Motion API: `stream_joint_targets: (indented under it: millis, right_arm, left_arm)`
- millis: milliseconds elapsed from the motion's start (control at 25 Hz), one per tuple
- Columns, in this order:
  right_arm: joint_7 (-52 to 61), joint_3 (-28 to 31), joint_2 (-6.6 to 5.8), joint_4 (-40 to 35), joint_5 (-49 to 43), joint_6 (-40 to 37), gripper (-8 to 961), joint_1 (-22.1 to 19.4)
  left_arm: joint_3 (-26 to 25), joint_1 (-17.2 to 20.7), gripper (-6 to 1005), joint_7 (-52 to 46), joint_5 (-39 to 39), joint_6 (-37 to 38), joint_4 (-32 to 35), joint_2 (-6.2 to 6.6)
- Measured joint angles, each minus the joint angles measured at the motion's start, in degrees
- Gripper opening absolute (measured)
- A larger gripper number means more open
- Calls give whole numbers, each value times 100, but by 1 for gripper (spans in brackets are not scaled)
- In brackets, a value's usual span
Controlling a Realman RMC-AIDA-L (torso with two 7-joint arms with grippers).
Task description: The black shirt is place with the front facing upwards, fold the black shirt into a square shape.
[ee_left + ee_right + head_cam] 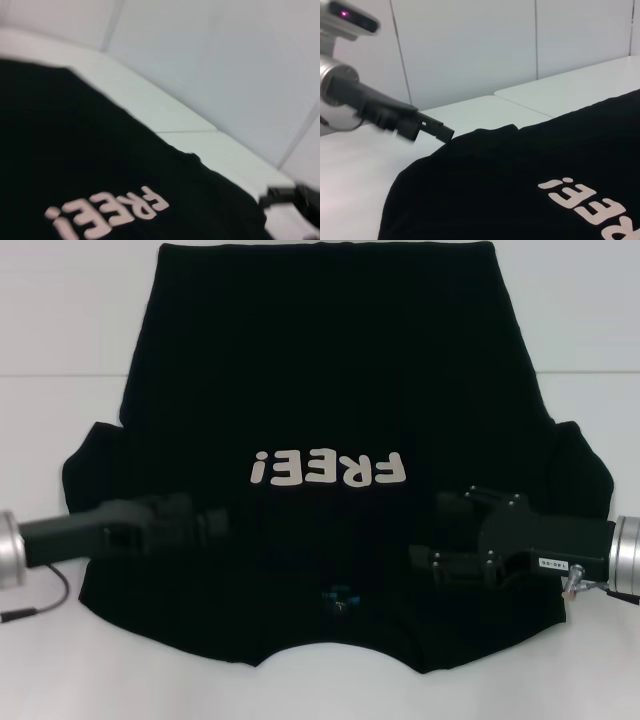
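The large plain black short-sleeved cloth T-shirt [320, 390] lies spread flat, front up, on the white worktop [60, 320], its collar edge nearest the robot and its hem at the far side, both sleeves fanned out to the sides. The black left gripper [222, 524] reaches in from the left over the chest area below the lettering, and the black right gripper [450, 565] hangs over the cloth on the other side near the right shoulder; the right pair of fingers is open, but black fingers against black cloth leave it impossible to tell whether the left pair is open or closed; both pairs are held above the cloth, not touching the fabric at all. No fold appears to be made yet, so the step in hand looks like taking the first grip near the shoulders. To do it well, each gripper should pinch only the top edge of cloth at matching points either side of the collar, lift both together, and carry the fabric evenly so the crease runs straight and no wrinkles bunch up. The off-white chest lettering [328, 469] reads "FREE!", upside down from the head camera. A small blue neck label [337, 597] shows at the collar, its writing too small to read.
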Motion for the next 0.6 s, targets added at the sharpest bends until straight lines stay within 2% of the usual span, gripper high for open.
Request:
stream_joint_targets:
  millis: [240, 320, 400, 600]
  right_arm:
    - [21, -2, -3, 5, 0, 24, 915, -1]
    - [26, -14, -2, 8, 0, 79, 915, -1]
    - [28, -31, 0, 41, -3, 118, 915, 3]
    - [48, -42, -6, 83, -3, 140, 915, 14]
  left_arm:
    - [90, -170, 951, -3265, 295, -352, -110, 699]
    - [8, -186, 950, -4141, 522, -509, -110, 865]
    - [-154, -177, 950, -4560, 589, -570, -91, 913]
    - [-266, -118, 950, -4582, 636, -1232, -169, 893]
